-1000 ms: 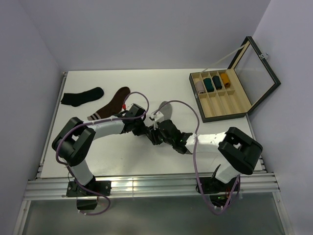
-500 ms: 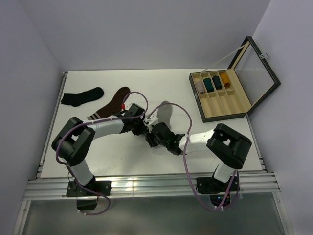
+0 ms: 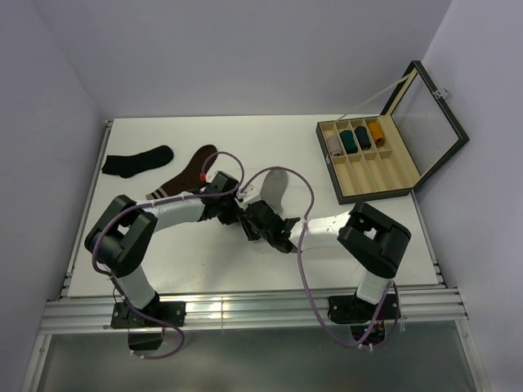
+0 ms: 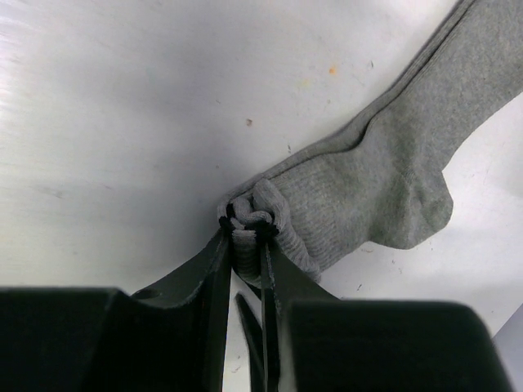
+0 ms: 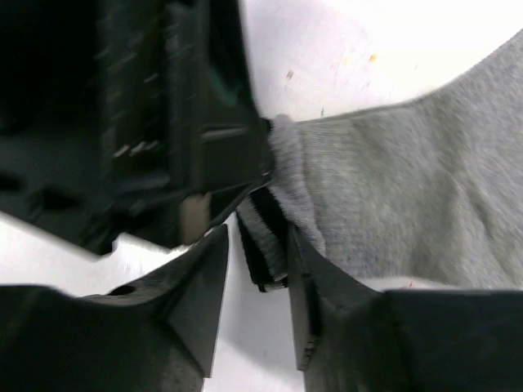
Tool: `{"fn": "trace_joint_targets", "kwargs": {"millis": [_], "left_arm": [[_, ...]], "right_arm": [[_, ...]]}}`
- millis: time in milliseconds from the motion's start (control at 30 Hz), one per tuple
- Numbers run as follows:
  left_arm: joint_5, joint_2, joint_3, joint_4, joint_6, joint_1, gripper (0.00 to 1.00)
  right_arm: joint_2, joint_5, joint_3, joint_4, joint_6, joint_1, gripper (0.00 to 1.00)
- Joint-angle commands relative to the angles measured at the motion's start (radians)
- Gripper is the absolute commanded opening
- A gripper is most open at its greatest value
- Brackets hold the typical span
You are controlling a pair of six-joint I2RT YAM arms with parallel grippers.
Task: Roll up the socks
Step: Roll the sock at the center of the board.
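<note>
1. The light grey ribbed ankle sock [image 3: 275, 183] lies flat at mid-table. Its long axis runs from the dark-striped cuff [image 4: 250, 219], nearest the arms, away toward the far side, slightly to the right.
2. The left gripper [image 4: 245, 233] is clamped on that bunched cuff. The right gripper [image 5: 257, 245] straddles the same cuff with its fingers apart and a sliver of table showing, so it is not pinching.
3. Both grippers crowd the cuff end, so any roll must travel toward the toe.
4. Compared with 1 second ago, the right arm has swung left, bringing its gripper in beside the left one.
</note>
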Motion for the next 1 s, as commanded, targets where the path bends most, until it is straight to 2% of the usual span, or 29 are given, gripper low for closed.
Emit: {"fn": "trace_joint_targets", "kwargs": {"millis": [0, 133, 167, 200, 233, 333, 433, 500, 533, 567, 633, 667, 833, 967], "left_arm": [[0.003, -0.048, -0.027, -0.055, 0.008, 0.022, 0.13], [0.006, -0.057, -0.02, -0.058, 0.01, 0.029, 0.13], [0.01, -0.059, -0.021, -0.055, 0.01, 0.03, 0.13], [0.013, -0.065, -0.024, -0.052, 0.007, 0.033, 0.13], [0.012, -0.068, -0.035, -0.046, 0.004, 0.036, 0.14], [0.013, -0.094, -0.066, -0.01, -0.022, 0.044, 0.2], [0.007, -0.128, -0.093, 0.014, -0.042, 0.053, 0.31], [0.0, -0.155, -0.104, 0.034, -0.053, 0.056, 0.41], [-0.003, -0.166, -0.119, 0.045, -0.062, 0.056, 0.46], [-0.006, -0.178, -0.129, 0.059, -0.067, 0.058, 0.58], [-0.002, -0.212, -0.161, 0.115, -0.067, 0.058, 0.69], [-0.005, -0.223, -0.168, 0.125, -0.07, 0.058, 0.75], [-0.01, -0.272, -0.224, 0.198, -0.073, 0.058, 0.76], [0.012, -0.267, -0.247, 0.212, -0.078, 0.058, 0.72]], "right_arm": [[0.097, 0.074, 0.029, -0.224, 0.026, -0.008, 0.41], [0.134, 0.072, 0.059, -0.262, 0.019, -0.008, 0.27], [0.151, 0.071, 0.072, -0.273, 0.016, -0.008, 0.09], [0.153, 0.062, 0.072, -0.273, 0.015, -0.008, 0.01], [0.151, 0.054, 0.072, -0.273, 0.013, -0.008, 0.0], [0.116, -0.025, 0.058, -0.262, 0.012, -0.017, 0.0], [0.064, -0.168, 0.047, -0.251, 0.039, -0.056, 0.0], [0.038, -0.251, 0.038, -0.232, 0.082, -0.088, 0.0], [0.021, -0.371, 0.035, -0.218, 0.101, -0.126, 0.0], [0.016, -0.422, 0.033, -0.209, 0.134, -0.146, 0.0], [0.01, -0.528, 0.032, -0.192, 0.177, -0.207, 0.0], [0.013, -0.637, 0.026, -0.158, 0.223, -0.226, 0.0], [0.053, -0.897, -0.02, -0.003, 0.396, -0.33, 0.0], [0.114, -1.055, -0.059, 0.23, 0.617, -0.413, 0.0]]}}
